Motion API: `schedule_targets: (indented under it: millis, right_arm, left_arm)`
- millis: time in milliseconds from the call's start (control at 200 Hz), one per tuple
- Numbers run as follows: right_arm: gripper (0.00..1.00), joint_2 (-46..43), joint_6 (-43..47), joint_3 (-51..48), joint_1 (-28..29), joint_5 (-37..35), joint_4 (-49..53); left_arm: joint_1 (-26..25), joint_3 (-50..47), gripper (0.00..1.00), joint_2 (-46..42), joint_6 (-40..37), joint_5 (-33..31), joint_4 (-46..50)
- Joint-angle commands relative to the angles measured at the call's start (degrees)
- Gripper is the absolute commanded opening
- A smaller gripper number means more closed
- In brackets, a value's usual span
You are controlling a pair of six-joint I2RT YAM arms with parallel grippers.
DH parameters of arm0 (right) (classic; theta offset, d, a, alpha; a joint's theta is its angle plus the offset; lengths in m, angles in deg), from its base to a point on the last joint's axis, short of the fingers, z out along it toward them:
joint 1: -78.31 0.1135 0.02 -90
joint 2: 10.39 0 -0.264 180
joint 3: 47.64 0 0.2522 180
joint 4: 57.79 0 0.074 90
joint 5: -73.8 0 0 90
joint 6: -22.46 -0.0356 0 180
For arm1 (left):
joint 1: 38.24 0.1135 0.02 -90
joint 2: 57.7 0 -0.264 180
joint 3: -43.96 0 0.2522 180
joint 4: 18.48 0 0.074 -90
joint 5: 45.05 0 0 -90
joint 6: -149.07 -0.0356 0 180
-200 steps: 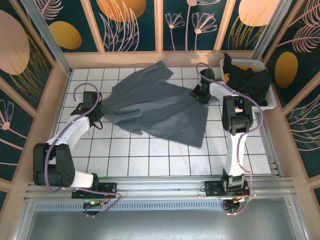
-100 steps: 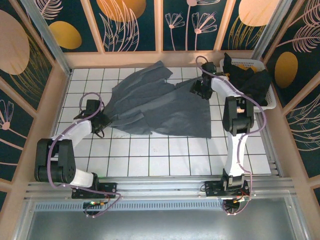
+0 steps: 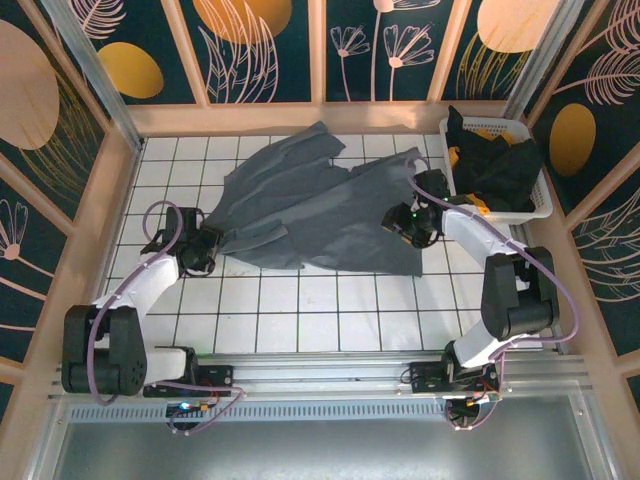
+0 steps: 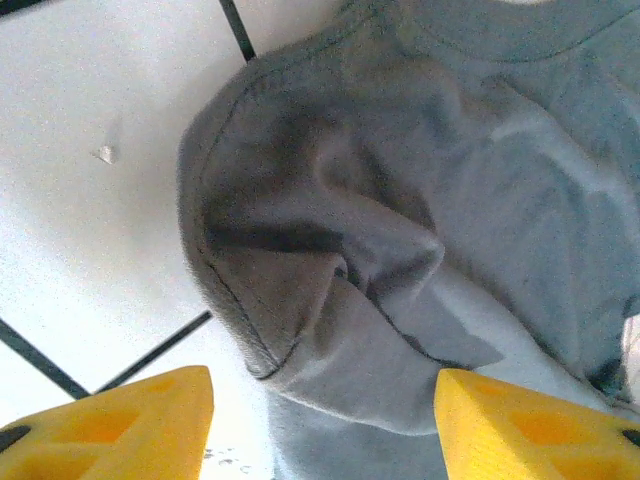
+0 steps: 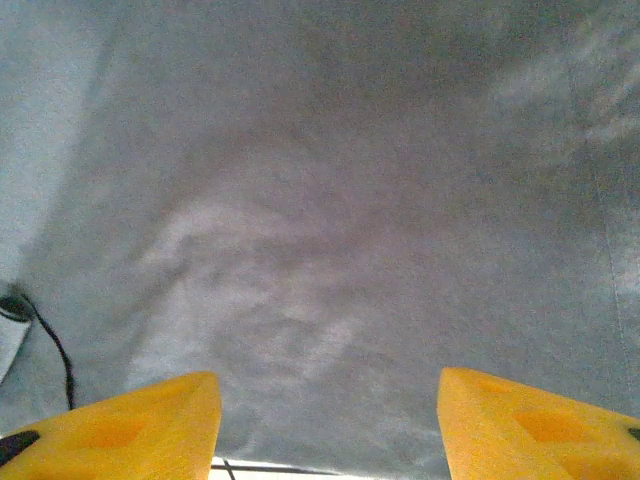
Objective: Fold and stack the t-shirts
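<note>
A white gridded table (image 3: 300,310) carried a large slate grey-blue cloth t-shirt (image 3: 300,205), rumpled across the upper middle, and a white slatted plastic basket (image 3: 492,124) at upper right.

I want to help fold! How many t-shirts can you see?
3: a grey-blue t-shirt spread on the table, a black one heaped in the white basket, and an orange-yellow one peeking out beside it. More may hide underneath.

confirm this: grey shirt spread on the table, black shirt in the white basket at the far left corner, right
No: the white basket holding the black shirt sits at the far right corner, not left, as the top external view shows. The grey shirt is spread on the table.
</note>
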Motion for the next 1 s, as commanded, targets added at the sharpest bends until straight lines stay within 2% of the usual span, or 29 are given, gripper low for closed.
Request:
schedule_targets:
  millis: [0,115,295,335,445,671,841,991]
  right_arm:
    - [0.60,-3.41,-1.35,-1.31,0.10,0.90,-2.13]
    - [0.60,-4.46,-2.02,-2.57,-0.01,0.63,-2.64]
    - [0.59,-6.99,-4.19,-5.23,-0.41,-1.26,-2.96]
    - [0.59,-7.79,-4.74,-5.92,-0.58,-2.20,-2.69]
    - [0.58,-10.74,-7.45,-9.49,-1.91,-4.74,-2.61]
    - [0.54,-15.71,-14.46,-16.34,-4.86,-6.59,-2.08]
    - [0.54,-13.84,-14.76,-17.03,-4.70,-9.01,1.68]
    - [0.53,-11.60,-12.23,-18.45,-4.40,-7.99,1.54]
  left_arm:
    - [0.46,-0.05,0.56,2.28,6.57,2.17,-0.51]
    - [0.46,-1.55,0.51,3.66,8.98,3.15,-4.22]
    - [0.46,-0.26,0.34,6.38,8.04,0.42,-4.19]
    - [0.45,-0.51,0.27,6.60,7.97,0.00,-4.71]
    - [0.46,-0.61,0.00,6.84,7.18,0.10,-5.16]
    - [0.45,0.45,0.00,0.67,2.50,-3.38,0.08]
    - [0.45,0.04,0.00,-0.94,1.14,-2.31,-0.48]
    - [0.46,0.80,0.00,-0.37,0.05,-1.69,-0.57]
